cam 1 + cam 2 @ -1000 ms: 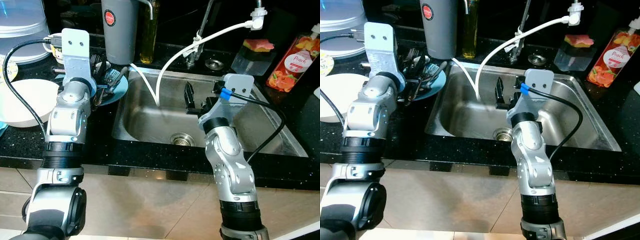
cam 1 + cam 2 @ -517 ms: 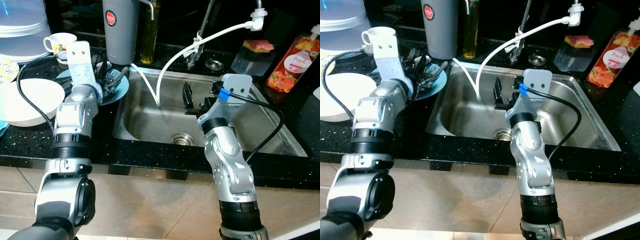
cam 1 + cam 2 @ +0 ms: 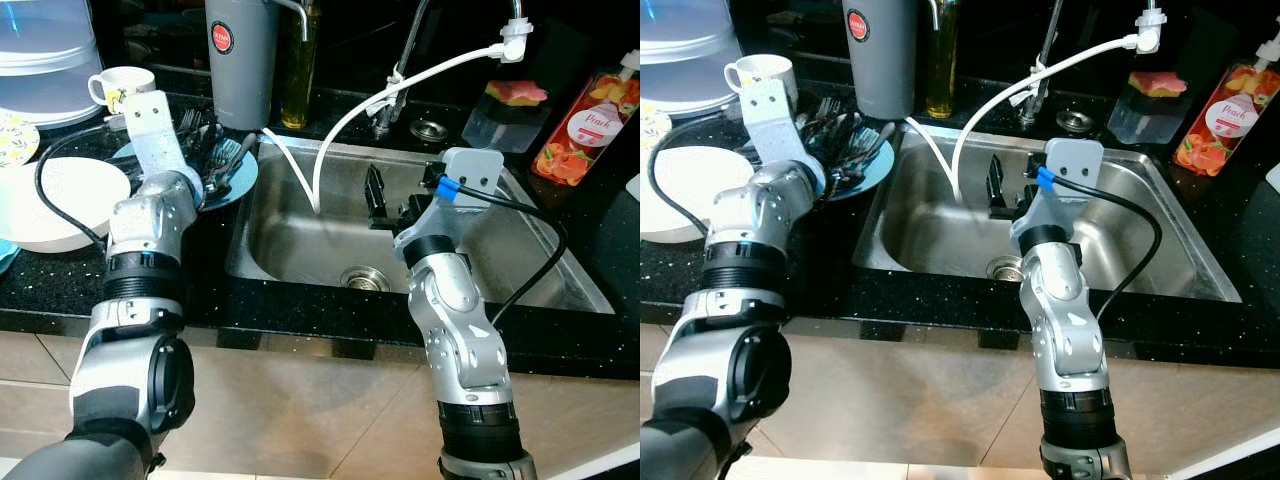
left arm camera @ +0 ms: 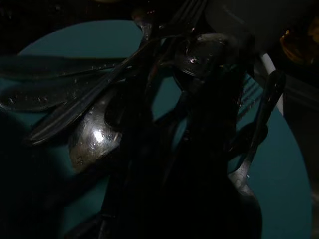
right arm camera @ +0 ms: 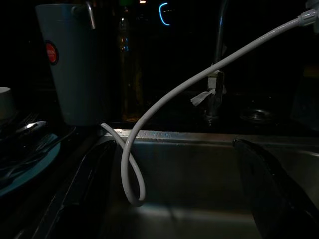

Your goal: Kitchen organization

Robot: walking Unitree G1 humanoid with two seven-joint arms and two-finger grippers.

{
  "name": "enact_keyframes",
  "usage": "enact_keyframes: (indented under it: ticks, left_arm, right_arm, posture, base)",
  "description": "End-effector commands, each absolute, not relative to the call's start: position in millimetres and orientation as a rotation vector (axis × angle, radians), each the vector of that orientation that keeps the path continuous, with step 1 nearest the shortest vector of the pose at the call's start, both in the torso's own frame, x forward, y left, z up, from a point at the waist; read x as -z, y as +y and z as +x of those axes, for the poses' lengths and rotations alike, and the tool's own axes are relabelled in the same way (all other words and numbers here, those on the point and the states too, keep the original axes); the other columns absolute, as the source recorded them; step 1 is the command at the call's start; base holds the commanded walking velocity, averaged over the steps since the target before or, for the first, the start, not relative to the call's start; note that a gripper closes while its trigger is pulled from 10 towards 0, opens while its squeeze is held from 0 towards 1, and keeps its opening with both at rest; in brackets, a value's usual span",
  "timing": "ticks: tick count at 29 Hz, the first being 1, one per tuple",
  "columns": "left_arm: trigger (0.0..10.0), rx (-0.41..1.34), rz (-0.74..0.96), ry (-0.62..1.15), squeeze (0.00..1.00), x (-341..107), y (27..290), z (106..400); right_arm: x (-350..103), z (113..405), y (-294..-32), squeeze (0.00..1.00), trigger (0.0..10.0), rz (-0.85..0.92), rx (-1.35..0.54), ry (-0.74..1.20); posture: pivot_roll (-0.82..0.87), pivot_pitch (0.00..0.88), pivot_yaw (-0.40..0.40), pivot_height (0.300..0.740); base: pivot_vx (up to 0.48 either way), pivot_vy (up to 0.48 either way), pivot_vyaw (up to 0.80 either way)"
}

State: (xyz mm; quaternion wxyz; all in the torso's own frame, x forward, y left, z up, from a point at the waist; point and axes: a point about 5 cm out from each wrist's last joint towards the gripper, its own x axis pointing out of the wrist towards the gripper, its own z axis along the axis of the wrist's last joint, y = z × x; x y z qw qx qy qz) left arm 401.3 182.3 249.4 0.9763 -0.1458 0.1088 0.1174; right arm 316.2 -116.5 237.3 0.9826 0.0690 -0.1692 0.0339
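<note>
Upper left of frame: white bowl point(image 3: 45, 205) on black bench point(image 3: 40, 290), mug point(image 3: 122, 85) behind. L gripper point(image 4: 199, 149) down in cutlery pile point(image 3: 215, 155) on teal plate point(image 3: 235, 180); fingers' state can't tell, too dark. Center: sink point(image 3: 300, 250) w/ white hose point(image 3: 345, 125). R gripper point(image 3: 390, 205) over basin, fingers apart, holding nothing. Upper right: peach bottle point(image 3: 590, 125).

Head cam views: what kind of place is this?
Almost certainly a home kitchen counter at the sink: a stainless sink set in a black speckled countertop, a faucet with a white hose, and a teal plate piled with cutlery.
</note>
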Motion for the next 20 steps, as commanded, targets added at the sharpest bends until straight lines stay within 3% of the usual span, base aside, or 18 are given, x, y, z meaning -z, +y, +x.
enact_keyframes:
  ticks: [1, 5, 9, 15, 16, 20]
  left_arm:
    - [0.0, -0.226, -0.332, 0.321, 0.00, -230, 176, 401]
    - [0.0, -0.241, -0.313, 0.300, 0.00, -234, 178, 403]
    - [0.0, -0.225, -0.165, 0.112, 0.00, -261, 175, 402]
    - [0.0, -0.189, -0.081, -0.033, 0.00, -284, 167, 398]
    - [10.0, -0.174, -0.042, -0.096, 0.00, -293, 164, 395]
    - [10.0, -0.172, -0.003, -0.131, 0.00, -298, 163, 393]
  right_arm:
    - [-241, 315, -119, 0.00, 10.0, 0.138, -0.066, -0.351]
    - [-242, 315, -119, 0.00, 10.0, 0.138, -0.064, -0.352]
    - [-242, 314, -119, 0.00, 10.0, 0.137, -0.063, -0.351]
    - [-242, 314, -119, 0.00, 10.0, 0.137, -0.065, -0.351]
    - [-242, 314, -119, 0.00, 10.0, 0.137, -0.065, -0.351]
    - [-242, 314, -119, 0.00, 10.0, 0.137, -0.065, -0.351]
  posture:
    - [0.23, 0.017, -0.085, 0.740]
    - [0.23, 0.017, -0.085, 0.740]
    - [0.23, 0.020, -0.088, 0.740]
    - [0.23, 0.020, -0.090, 0.740]
    - [0.23, 0.020, -0.090, 0.740]
    - [0.23, 0.020, -0.090, 0.740]
  base:
    - [0.000, 0.000, 0.00]
    - [0.000, 0.000, 0.00]
    - [0.000, 0.000, 0.00]
    - [0.000, 0.000, 0.00]
    - [0.000, 0.000, 0.00]
    - [0.000, 0.000, 0.00]
